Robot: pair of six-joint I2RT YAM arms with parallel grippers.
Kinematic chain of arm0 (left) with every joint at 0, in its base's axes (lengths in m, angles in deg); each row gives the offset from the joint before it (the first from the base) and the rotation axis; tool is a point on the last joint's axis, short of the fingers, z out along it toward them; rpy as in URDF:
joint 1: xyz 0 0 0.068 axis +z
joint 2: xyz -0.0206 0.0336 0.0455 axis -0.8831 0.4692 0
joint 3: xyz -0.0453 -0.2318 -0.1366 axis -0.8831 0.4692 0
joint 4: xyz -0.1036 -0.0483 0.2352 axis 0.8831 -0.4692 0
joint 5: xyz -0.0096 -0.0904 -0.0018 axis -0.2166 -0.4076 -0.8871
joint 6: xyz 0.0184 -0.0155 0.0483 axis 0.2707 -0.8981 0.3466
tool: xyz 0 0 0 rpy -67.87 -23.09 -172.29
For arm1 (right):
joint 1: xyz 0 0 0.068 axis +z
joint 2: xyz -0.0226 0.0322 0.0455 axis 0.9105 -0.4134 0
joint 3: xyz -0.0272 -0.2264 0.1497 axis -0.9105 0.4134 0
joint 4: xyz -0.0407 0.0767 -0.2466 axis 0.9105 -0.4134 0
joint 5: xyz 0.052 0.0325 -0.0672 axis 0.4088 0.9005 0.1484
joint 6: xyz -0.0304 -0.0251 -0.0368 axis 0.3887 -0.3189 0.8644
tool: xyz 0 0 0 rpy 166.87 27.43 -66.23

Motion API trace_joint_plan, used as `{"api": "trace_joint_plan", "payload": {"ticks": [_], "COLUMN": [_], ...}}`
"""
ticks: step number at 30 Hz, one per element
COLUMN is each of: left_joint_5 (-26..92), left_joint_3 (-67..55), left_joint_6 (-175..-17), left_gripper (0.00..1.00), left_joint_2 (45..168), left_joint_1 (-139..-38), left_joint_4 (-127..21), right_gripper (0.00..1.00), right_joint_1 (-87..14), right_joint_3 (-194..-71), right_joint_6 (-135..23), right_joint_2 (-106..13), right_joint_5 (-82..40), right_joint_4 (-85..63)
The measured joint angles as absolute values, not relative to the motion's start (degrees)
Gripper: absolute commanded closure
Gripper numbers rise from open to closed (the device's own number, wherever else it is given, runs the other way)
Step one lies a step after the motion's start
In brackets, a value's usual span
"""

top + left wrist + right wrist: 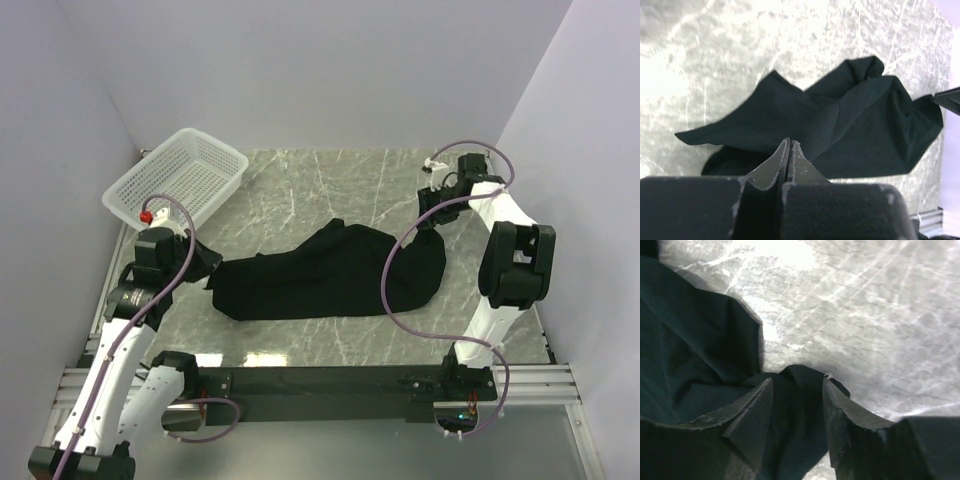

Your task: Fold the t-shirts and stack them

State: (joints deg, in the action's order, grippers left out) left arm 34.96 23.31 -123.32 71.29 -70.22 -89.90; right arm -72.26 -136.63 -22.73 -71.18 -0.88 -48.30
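One black t-shirt (320, 275) is seen in the middle of the grey marbled table (330, 185). It is approached from both ends.

At its right far corner the right gripper (432, 218) is placed. Its fingers (750, 420) are held apart, about half open, and a raised fold of the black cloth fills the gap between them. Whether the cloth is already pressed firmly cannot be told.

At the left end of the shirt the left gripper (212, 268) is found. Its jaws are closed fully against each other. In the left wrist view the tips are seen just at the near edge of the cloth. It cannot be told whether a thin piece of cloth is pinched between them.

Two grippers, one shirt and one basket are counted.

The shirt is plain black and is not folded. It is spread as a long, crumpled shape from left to right, with soft wrinkles and a bunched part at the far side. The right part is wider than the left.

A white mesh basket (180, 180) is placed at the far left corner of the table, well apart from the shirt.
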Motion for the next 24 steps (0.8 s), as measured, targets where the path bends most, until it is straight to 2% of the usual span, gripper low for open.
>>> {"api": "trace_joint_plan", "payload": {"ticks": [6,13,14,18,24], "left_joint_5": [35.8,36.3,36.4,36.8,37.2], "left_joint_3": [20.1,20.0,20.0,19.6,15.8], "left_joint_6": [-121.7,-120.9,-120.8,-119.9,-117.8], "left_gripper": [0.99,1.0,1.0,1.0,1.0], "left_joint_2": [75.1,76.6,76.8,79.4,86.4], "left_joint_1": [-70.2,-70.2,-70.2,-70.1,-68.0], "left_joint_4": [-88.4,-86.8,-86.5,-84.5,-80.5], "right_gripper": [0.52,0.65,0.69,1.0,1.0], "right_joint_1": [-71.3,-71.2,-71.2,-71.2,-71.2], "right_joint_3": [-136.8,-137.0,-137.4,-141.8,-146.9], "right_joint_6": [-22.3,-21.6,-21.4,-21.1,-23.6], "right_joint_2": [-71.6,-72.5,-73.3,-78.3,-80.0], "right_joint_5": [-3.7,-7.5,-7.8,-8.0,-3.5], "right_joint_4": [-49.0,-49.0,-49.2,-50.6,-51.4]}}
